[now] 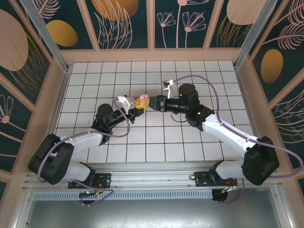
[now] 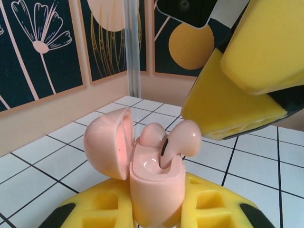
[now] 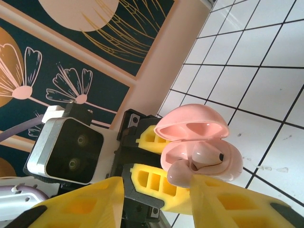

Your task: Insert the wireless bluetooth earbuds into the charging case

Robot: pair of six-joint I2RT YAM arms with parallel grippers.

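Two robot arms meet over the middle of a white desk (image 1: 190, 137) ruled with a black grid. The left fingers (image 1: 137, 105), padded in yellow foam, are clenched on a small salmon-pink, rounded plastic charging case (image 1: 142, 99).

From the left wrist, the case (image 2: 156, 185) stands upright, gripped low on both sides, with its hinged lid (image 2: 107, 142) swung open to the left. One tiny pale pink plastic earbud, the seated earbud (image 2: 153, 133), rests in its socket with only its rounded head showing. The second earbud (image 2: 184, 138), of the same pale pink, leans out at the case's right rim, its stem partly down in the socket.

The right fingers (image 2: 228, 104), also yellow foam, hang just beside the second earbud; whether they touch it cannot be told. From the right wrist, the right fingers (image 3: 237, 204) stand released and apart, with a clear gap and nothing pinched between them. The second earbud (image 3: 180, 173) lies at the open case's near rim, by the tip of one finger.
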